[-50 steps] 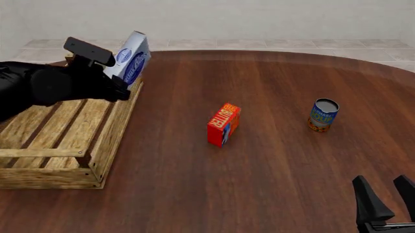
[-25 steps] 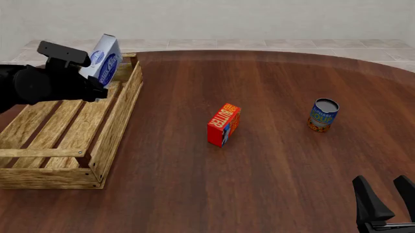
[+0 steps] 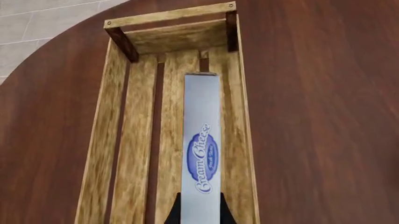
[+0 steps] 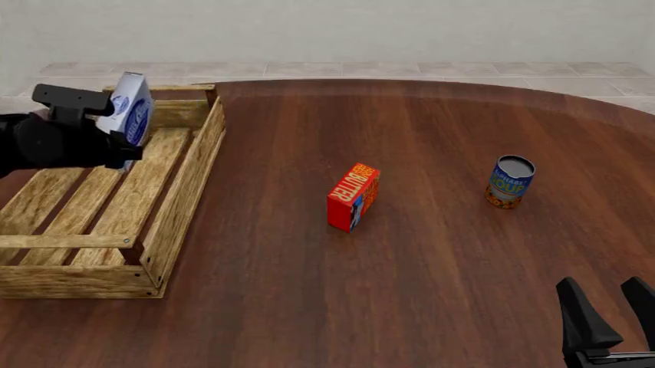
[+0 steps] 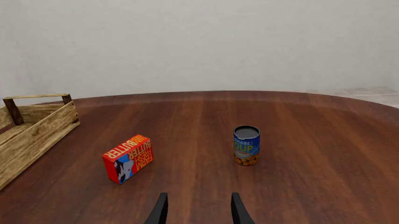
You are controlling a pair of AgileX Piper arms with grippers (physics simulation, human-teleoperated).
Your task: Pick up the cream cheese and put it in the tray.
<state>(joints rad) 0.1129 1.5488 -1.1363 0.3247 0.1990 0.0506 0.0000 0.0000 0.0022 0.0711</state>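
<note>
Cream cheese (image 4: 130,113) sits clamped in the left gripper (image 4: 110,134), held on edge above the far end of the tray (image 4: 174,207), clear of the slatted floor. In the left wrist view the pale silvery box (image 3: 201,140) runs straight out ahead of the gripper, its narrow face with the dark blue oval logo turned to the camera, and the two dark fingertips (image 3: 175,212) press against it on either side at its near end. Below the box lie the light wooden slats, with the raised bar handle (image 3: 169,15) of the tray beyond its far tip. From the front, the box tilts a little, its top leaning away from the black arm that reaches in over the tray's left side.

Well off to the right of the left gripper, on the bare wood of the desk (image 4: 430,253), stands the red-orange butter box (image 4: 354,196) on its narrow side, and farther right again a small soup can (image 4: 510,182) stands upright. Both are apart from each other and from the tray.

The right gripper (image 4: 612,322) hangs low at the near right corner of the desk, its two dark fingers spread apart with nothing between them; in its own wrist view the butter box (image 5: 128,158) and the can (image 5: 246,145) lie ahead of it
</note>
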